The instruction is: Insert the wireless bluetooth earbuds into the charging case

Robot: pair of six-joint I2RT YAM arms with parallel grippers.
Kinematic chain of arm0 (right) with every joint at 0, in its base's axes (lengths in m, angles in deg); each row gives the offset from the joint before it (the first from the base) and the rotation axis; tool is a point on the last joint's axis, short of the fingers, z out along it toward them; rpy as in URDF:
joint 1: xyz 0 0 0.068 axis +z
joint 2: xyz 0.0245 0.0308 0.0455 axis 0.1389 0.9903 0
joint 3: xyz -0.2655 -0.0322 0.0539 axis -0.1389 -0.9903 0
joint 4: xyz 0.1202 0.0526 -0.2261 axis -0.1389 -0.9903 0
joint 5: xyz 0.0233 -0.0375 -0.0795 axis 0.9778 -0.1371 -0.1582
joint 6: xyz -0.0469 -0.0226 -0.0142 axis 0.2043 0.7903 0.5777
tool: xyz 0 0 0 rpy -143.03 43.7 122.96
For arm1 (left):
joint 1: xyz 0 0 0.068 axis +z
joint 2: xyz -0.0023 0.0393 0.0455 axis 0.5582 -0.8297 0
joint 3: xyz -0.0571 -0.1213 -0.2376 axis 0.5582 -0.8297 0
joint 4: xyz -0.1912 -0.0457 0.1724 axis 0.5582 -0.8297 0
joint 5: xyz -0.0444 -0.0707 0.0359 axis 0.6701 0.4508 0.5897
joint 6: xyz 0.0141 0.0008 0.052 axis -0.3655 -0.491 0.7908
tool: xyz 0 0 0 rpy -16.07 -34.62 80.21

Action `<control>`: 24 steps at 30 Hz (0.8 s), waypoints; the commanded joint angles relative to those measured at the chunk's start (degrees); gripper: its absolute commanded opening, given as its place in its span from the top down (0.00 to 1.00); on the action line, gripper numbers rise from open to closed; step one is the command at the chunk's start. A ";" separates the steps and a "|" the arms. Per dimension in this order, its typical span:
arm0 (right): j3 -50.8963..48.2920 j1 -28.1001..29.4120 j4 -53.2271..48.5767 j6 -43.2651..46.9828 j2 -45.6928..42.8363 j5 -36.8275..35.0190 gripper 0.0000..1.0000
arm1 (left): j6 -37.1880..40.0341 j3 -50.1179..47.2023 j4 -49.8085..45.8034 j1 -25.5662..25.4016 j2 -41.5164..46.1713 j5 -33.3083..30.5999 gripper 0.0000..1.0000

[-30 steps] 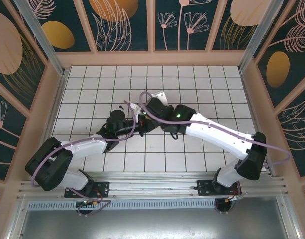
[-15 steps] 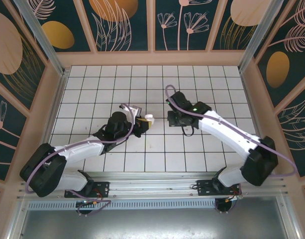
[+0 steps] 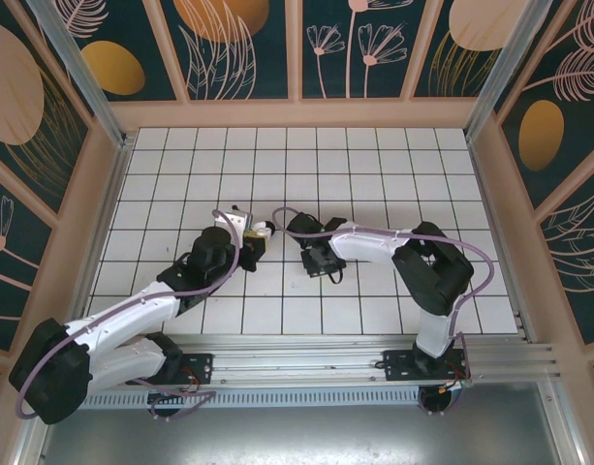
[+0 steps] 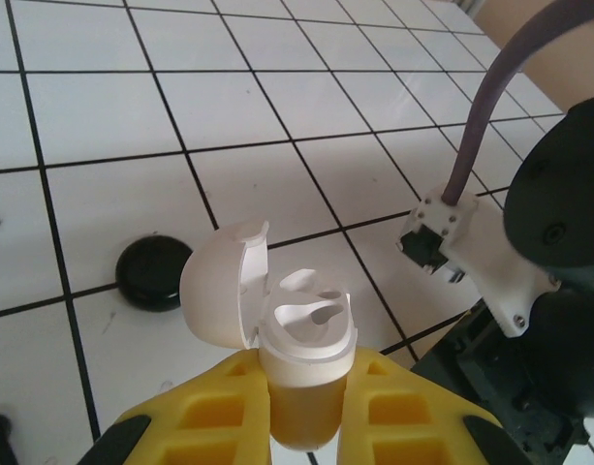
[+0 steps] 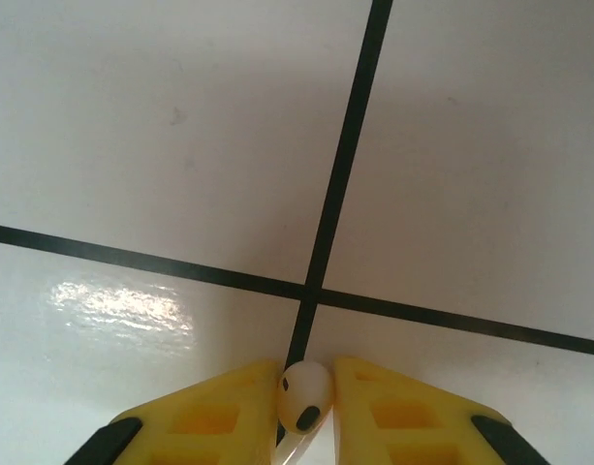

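The left gripper (image 4: 304,376) clamps its yellow fingers on the base of the white charging case (image 4: 306,334), holding it upright above the white tiled table (image 4: 103,116), its lid (image 4: 224,281) flipped open to one side and the moulded wells in view. Near it, the right gripper (image 5: 306,373) hangs low over a crossing of black grid lines, its claw set narrow with a white earbud (image 5: 304,392) lying between the fingertips, a dark spot facing the camera.
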 commanded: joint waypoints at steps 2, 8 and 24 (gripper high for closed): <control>-1.16 0.34 2.65 1.49 1.82 0.54 0.73 | 1.08 -1.13 -1.46 0.40 1.57 -1.57 1.00; 0.00 0.78 0.49 -0.86 -0.96 -0.58 0.62 | 1.35 -1.31 -1.38 0.35 1.71 -1.38 1.00; -20.57 -4.73 17.92 -30.28 -25.81 10.13 0.64 | 0.83 2.55 2.65 0.39 -3.79 5.51 1.00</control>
